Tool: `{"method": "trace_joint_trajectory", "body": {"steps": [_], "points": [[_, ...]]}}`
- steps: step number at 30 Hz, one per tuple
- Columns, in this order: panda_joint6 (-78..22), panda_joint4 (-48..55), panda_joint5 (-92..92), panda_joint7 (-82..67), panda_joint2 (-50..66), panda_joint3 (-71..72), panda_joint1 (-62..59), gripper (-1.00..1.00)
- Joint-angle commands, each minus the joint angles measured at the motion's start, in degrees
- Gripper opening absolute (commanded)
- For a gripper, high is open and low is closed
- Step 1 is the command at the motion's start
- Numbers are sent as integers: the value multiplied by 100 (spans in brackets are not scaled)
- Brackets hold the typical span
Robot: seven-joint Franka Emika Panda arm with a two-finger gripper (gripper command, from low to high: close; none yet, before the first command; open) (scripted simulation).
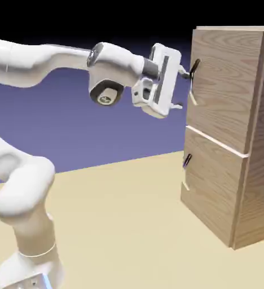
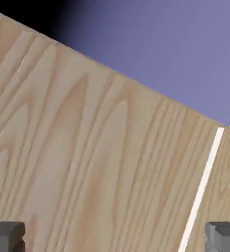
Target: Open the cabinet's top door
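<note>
The cabinet (image 1: pixel 260 169) stands at the exterior view's right, tall and light oak-grained. Its top door (image 1: pixel 224 84) looks closed, with a short dark handle (image 1: pixel 195 68) near its left edge. My gripper (image 1: pixel 182 88) is level with that door, just left of it, open and holding nothing. The upper fingertip (image 1: pixel 184 72) is right beside the handle; I cannot tell if they touch. In the hand view the top door (image 2: pixel 87 147) fills most of the picture. Both grey fingertips (image 2: pixel 6 237) sit wide apart at the bottom corners. The handle does not show there.
Under the top door is the lower door (image 1: pixel 213 186) with its own dark handle (image 1: pixel 187 160). A pale seam (image 2: pixel 200 192) runs between the two panels in the hand view. The tan table (image 1: pixel 117 226) spreads below the arm.
</note>
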Motion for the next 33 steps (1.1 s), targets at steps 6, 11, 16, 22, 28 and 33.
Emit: {"method": "trace_joint_trajectory", "body": {"steps": [6,11,16,22,28,33], "points": [[-70,386,1496,1024,-331,727,-707,0],[-128,707,2742,1877,-607,1332,-1296,0],[-186,1028,3988,2731,-883,1937,-1884,0],[-256,1414,5483,3754,-1214,2664,-2591,0],[-326,1799,6979,4778,-1545,3390,-3298,0],[-384,2120,8224,5631,-1821,3995,-3886,0]]}}
